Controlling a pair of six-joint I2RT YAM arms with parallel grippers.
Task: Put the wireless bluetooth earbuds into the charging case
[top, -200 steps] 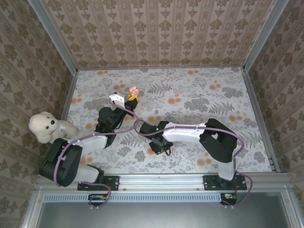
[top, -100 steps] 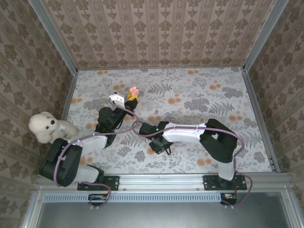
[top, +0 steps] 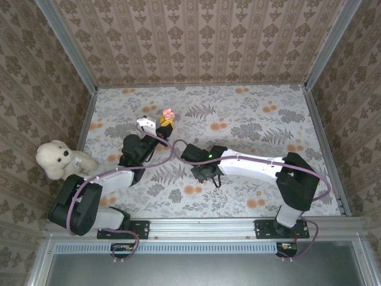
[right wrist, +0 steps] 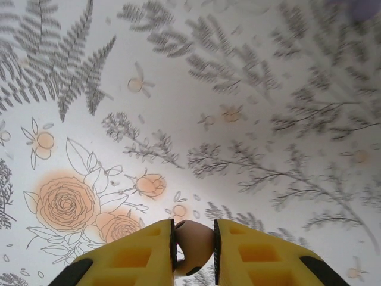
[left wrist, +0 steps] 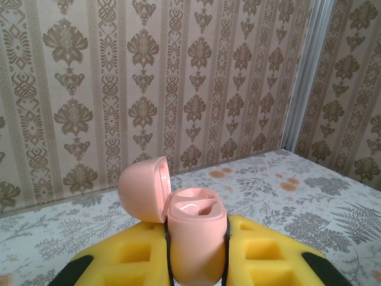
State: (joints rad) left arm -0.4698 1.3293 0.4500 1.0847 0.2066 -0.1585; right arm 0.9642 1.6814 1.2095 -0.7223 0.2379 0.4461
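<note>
A pink charging case [left wrist: 196, 250] stands upright with its lid [left wrist: 141, 189] hinged open to the left, and my left gripper [left wrist: 197, 233] is shut on its body between yellow pads. From above, the case [top: 167, 113] is held over the table's left-middle part. A small pink earbud [right wrist: 195, 243] is pinched in my right gripper [right wrist: 194, 239], which hangs a little above the flowered tablecloth. In the top view the right gripper [top: 206, 174] is near the table's middle, to the right of and nearer than the case.
A white plush bear [top: 59, 159] sits at the table's left edge beside the left arm. Patterned walls close the table on three sides, with a metal rail [top: 196, 225] along the near edge. The flowered cloth [top: 262, 119] stretches bare to the right.
The right arm has stretched out and carried its gripper with the earbud a little farther from the near edge. The left arm and the case have not moved.
</note>
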